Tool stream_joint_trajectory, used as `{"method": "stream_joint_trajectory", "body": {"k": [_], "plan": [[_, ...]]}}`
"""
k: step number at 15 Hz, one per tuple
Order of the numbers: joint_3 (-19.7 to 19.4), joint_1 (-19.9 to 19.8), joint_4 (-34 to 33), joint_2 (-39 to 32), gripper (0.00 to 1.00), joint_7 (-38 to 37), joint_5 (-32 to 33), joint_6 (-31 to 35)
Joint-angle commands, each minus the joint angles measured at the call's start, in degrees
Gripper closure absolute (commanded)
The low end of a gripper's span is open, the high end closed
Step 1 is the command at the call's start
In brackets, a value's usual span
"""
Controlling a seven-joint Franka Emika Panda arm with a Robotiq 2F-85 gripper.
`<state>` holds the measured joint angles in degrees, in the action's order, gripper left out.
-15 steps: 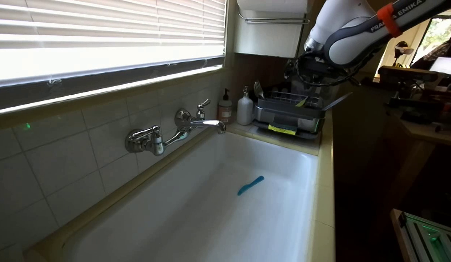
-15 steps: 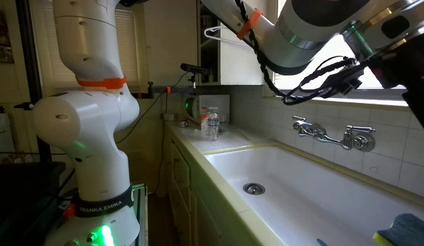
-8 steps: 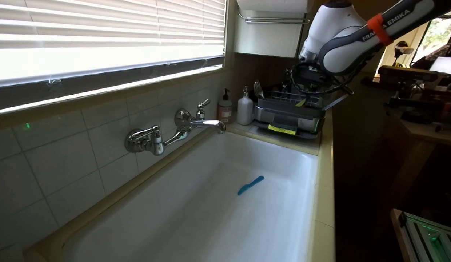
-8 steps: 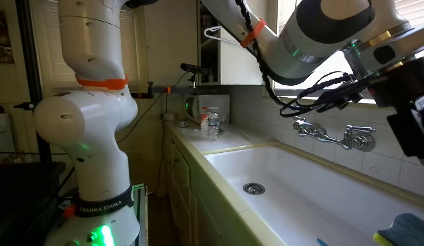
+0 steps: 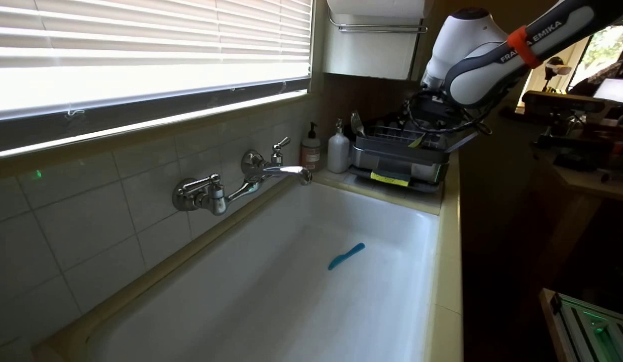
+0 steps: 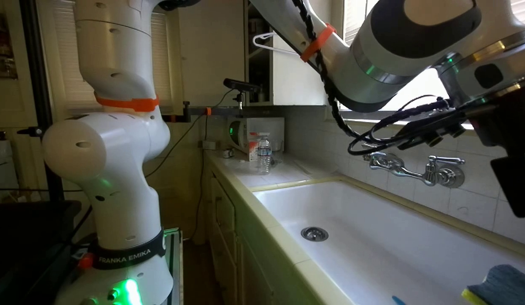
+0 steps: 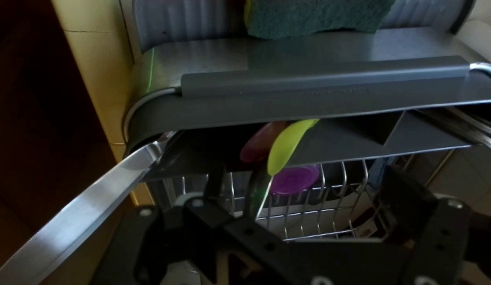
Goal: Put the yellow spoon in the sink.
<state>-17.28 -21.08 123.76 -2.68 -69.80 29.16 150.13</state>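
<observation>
Leaning up out of a gray caddy [image 7: 214,113], the yellow spoon [image 7: 285,148] shows best in the wrist view, beside a dark red utensil [image 7: 259,144]; in an exterior view the spoon [image 5: 417,141] is a thin sliver above the caddy's front edge. The fingers [image 7: 408,194] stand wide apart — the wrist view makes that plain, with the spoon showing in the gap between them. Under the arm [image 5: 472,75], in both exterior views, they are too dark or too cropped to read. The wrist view also gives a serrated knife [image 7: 83,209] jutting from the caddy and a purple item [image 7: 299,180] partly behind the spoon. A blue knife [image 5: 345,257] lies in the white sink [image 5: 301,301] in both exterior views — the drain [image 6: 314,234] and a water bottle [image 6: 264,156] appear in an exterior view.
</observation>
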Motion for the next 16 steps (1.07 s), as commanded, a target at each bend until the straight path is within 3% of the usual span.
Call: {"method": "stream_joint_trajectory", "body": {"k": [1, 4, 5, 6, 15, 16], "plan": [[-1.53, 1.3, -0.28, -1.57, 0.0, -1.63, -0.85, 0.29], [-1.83, 1.64, -0.19, -2.36, 0.0, -1.23, -2.41, 1.46], [-1.91, 1.79, -0.24, -2.58, 0.09, -1.34, -2.7, 1.55], [-1.95, 1.91, -0.28, -2.8, 0.26, -1.17, -3.16, 1.67], [-2.3, 2.74, -0.28, -2.74, 0.95, -0.37, -3.73, 2.65], [-2.34, 2.81, -0.31, -2.69, 0.99, -0.33, -3.62, 2.52]]}}
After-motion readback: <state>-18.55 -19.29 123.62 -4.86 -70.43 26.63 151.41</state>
